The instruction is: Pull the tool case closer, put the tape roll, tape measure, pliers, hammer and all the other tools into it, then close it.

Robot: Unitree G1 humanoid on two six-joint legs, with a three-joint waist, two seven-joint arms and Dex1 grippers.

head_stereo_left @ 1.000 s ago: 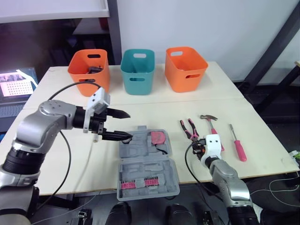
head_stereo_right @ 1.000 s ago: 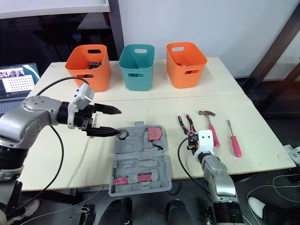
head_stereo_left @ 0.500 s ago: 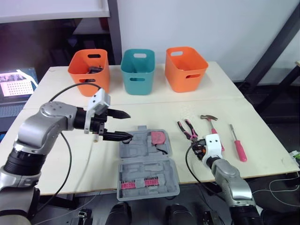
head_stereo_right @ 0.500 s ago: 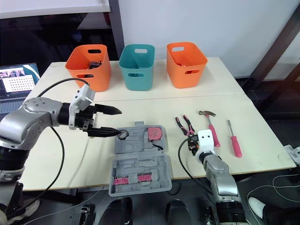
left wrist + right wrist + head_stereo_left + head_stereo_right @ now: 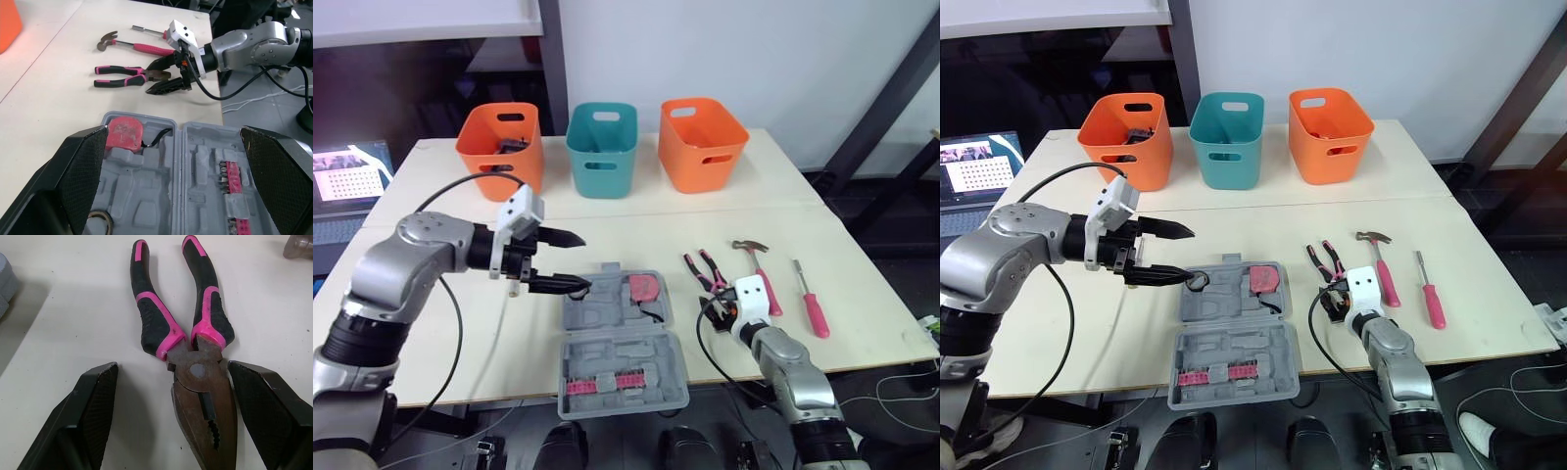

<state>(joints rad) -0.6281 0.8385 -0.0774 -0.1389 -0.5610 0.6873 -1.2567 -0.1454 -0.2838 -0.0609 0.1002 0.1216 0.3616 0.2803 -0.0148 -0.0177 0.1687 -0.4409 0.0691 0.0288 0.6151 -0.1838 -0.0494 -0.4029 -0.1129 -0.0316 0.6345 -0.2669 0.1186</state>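
Status: packing is under way. The tool case [image 5: 651, 357] lies open on the surface, with the pink tape measure [image 5: 643, 288] seated in a recess. A small ring that I take for the tape roll [image 5: 100, 219] sits at the case corner, just beneath the left gripper [image 5: 578, 261]. That gripper hovers there with its fingers spread and empty.

Right gripper [image 5: 172, 377]: fingers wide apart, holding nothing. The pliers [image 5: 198, 369] lie flat on the surface directly ahead of it. Their long axis runs nearly in line with the gripper's own reach, with the nose toward the gripper and the pink-and-black handles pointing away and splayed. The nose sits between the two fingers, off-centre and closer to one than the other. I cannot tell whether the fingertips touch the surface.

Judgement: the right arm is by far the nearer and the pliers are the step in hand. Closing as things stand would catch the metal head across its width. I would centre first, since an off-centre pinch could swing the handles.

The hammer [image 5: 759, 269] and screwdriver [image 5: 813, 308] wait beyond the pliers, on the side away from the case.
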